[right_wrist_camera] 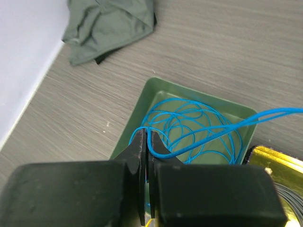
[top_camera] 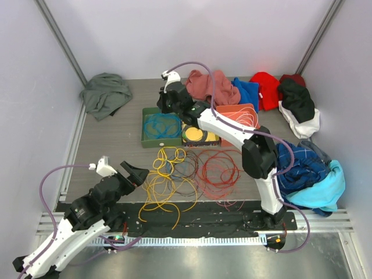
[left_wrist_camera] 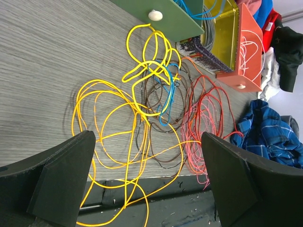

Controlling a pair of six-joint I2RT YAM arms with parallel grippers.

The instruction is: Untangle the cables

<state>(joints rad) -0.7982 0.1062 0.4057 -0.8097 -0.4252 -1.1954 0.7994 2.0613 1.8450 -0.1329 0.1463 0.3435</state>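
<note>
Cables (top_camera: 186, 171) lie in one loose pile on the table (top_camera: 110, 145), just nearer than the green tray (top_camera: 160, 143). Loops of yellow, orange, brown, red and a little blue cross one another. The pile's nearest orange loops spill over the table's near edge onto the black strip (top_camera: 232, 218).

Left of the green tray the table top is bare as far as the left wall. One grey-green cloth (top_camera: 104, 93) lies in the far corner beyond it. Right of the green tray stand a yellow tray (top_camera: 200, 141) just beside it and an orange tray (top_camera: 235, 108) past that, holding white cables (top_camera: 247, 118). That makes three trays in all. Further right a heap of clothes (top_camera: 296, 99) crowds the far and right edges; I cannot count them surely.

The left claw (left_wrist_camera: 147, 137) hangs with its fingers spread wide at the pile's left side, nearer than the green tray, touching nothing. The right claw (right_wrist_camera: 146, 142) is pressed together over the green tray, pinching a blue cable (right_wrist_camera: 189, 123). That cable's loops lie inside the tray, and one strand runs out over the rim.
</note>
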